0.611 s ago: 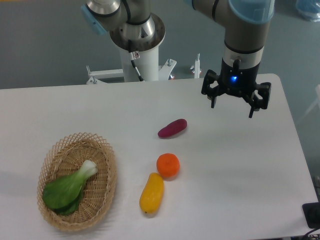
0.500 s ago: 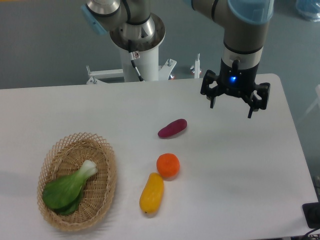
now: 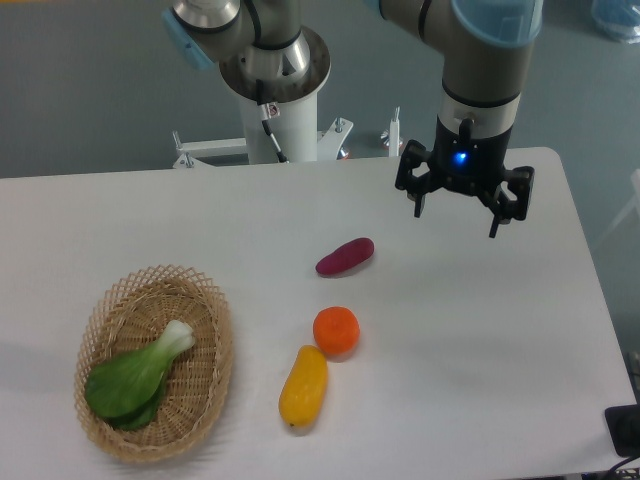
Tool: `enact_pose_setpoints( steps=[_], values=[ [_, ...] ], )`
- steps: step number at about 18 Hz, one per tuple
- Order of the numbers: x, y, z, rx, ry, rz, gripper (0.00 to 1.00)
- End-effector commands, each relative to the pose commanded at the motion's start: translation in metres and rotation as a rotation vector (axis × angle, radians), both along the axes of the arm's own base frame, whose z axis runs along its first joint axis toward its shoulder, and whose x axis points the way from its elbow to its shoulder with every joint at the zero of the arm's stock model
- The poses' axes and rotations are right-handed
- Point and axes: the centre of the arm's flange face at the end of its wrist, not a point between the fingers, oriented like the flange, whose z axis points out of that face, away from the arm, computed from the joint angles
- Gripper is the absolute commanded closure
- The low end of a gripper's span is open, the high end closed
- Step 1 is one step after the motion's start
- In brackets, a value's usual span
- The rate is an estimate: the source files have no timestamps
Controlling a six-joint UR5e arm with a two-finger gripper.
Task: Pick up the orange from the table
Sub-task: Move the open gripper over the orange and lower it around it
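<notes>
The orange [image 3: 336, 330] is a small round bright-orange fruit lying on the white table [image 3: 480, 340], a little right of the middle and toward the front. My gripper [image 3: 456, 216] hangs above the far right part of the table, well behind and to the right of the orange. Its jaws are spread wide and hold nothing.
A purple sweet potato [image 3: 345, 257] lies just behind the orange. An elongated yellow-orange fruit [image 3: 303, 387] lies right in front of the orange, touching or almost touching it. A wicker basket [image 3: 205, 400] at the front left holds a green bok choy [image 3: 138, 376].
My gripper has barely moved. The fruits and the basket have not moved.
</notes>
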Motion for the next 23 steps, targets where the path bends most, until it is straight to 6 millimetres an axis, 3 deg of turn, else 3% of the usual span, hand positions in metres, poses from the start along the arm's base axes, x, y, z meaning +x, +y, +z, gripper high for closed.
enact_pose_setpoints(
  steps=[13, 18, 20, 23],
  values=[
    [0.012, 0.007, -0.038, -0.005, -0.058, 0.031, 0.0],
    [0.034, 0.016, -0.08, 0.016, -0.028, 0.007, 0.0],
    [0.057, 0.025, -0.106, 0.03, -0.016, 0.015, 0.0],
    [0.069, 0.037, -0.121, 0.025, -0.032, 0.037, 0.0]
  ],
)
